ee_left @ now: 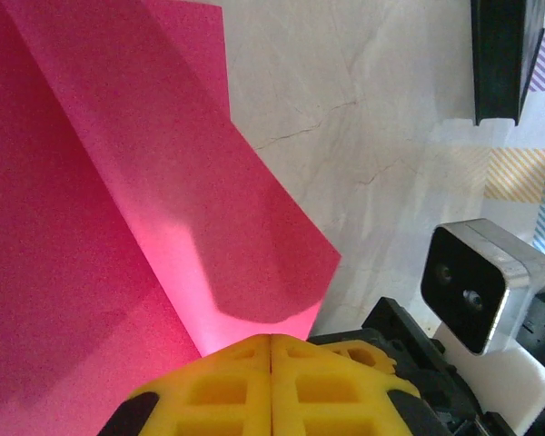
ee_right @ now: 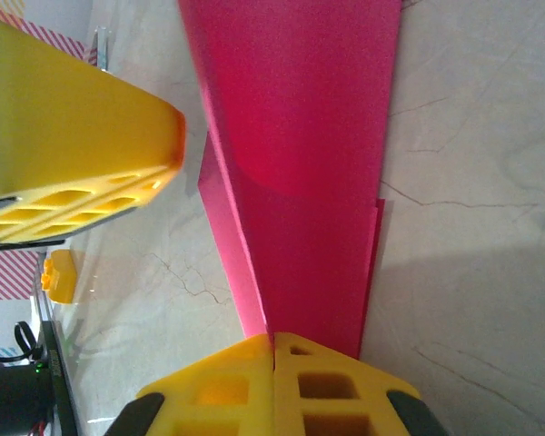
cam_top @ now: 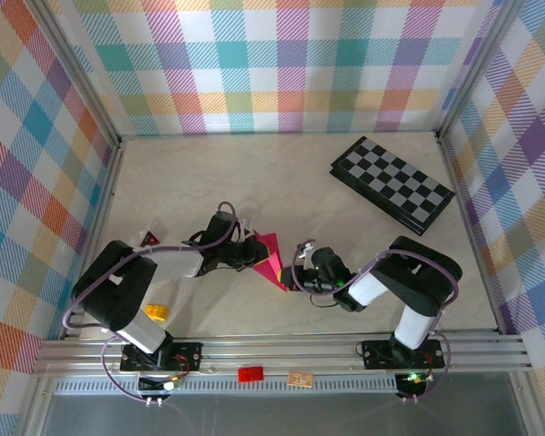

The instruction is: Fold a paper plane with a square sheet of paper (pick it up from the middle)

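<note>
Left pincer (ee_left: 271,341) is shut beside the paper and right pincer (ee_right: 272,338) clamps it — we judge it mid-fold, next needing a pressed crease.

The left arm (cam_top: 127,295) rises from its base at the near left, bends at the elbow and reaches right toward the middle, forearm held low. Its claw (cam_top: 252,254) points right, with its yellow fingers (ee_left: 245,359) pressed together beside the edge of the paper (cam_top: 272,262). The right arm (cam_top: 409,291) mirrors it, folding up from the near right and stretching left. Its claw (cam_top: 295,277) points left, fingers (ee_right: 250,356) closed tight on the paper's narrow end. The two claws sit close together, tips facing each other.
</note>
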Tool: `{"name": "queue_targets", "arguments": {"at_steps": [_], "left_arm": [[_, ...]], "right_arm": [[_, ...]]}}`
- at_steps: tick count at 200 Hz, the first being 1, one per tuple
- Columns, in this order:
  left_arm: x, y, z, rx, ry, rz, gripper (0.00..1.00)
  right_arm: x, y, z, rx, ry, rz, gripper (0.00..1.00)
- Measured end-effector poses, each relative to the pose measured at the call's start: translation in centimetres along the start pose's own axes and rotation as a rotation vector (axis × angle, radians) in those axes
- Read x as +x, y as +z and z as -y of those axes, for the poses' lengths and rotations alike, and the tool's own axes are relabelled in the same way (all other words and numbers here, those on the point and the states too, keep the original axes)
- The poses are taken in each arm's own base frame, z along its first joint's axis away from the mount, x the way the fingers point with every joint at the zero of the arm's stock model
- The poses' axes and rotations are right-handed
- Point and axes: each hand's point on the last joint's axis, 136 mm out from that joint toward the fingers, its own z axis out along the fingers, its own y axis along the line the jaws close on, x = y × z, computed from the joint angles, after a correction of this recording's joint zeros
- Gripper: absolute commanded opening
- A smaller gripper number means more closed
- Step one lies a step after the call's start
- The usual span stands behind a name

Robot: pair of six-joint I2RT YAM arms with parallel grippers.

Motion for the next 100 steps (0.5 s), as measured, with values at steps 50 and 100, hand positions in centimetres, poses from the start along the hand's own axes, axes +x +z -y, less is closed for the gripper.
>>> {"name": "queue_targets", "arguments": {"at_steps": [50,100], "left_arm": [[-0.1,0.6,-0.3,0.000,-0.002,-0.002,0.07],[-0.2,1.3,-0.8,-0.006,-0.007,-0.006,0.07]], "right_arm": [[-0.1,-0.1,0.1,-0.007,0.041,0.009,0.04],[-0.2,-0.1,0.2,-0.016,0.073,0.001,0.03]]}}
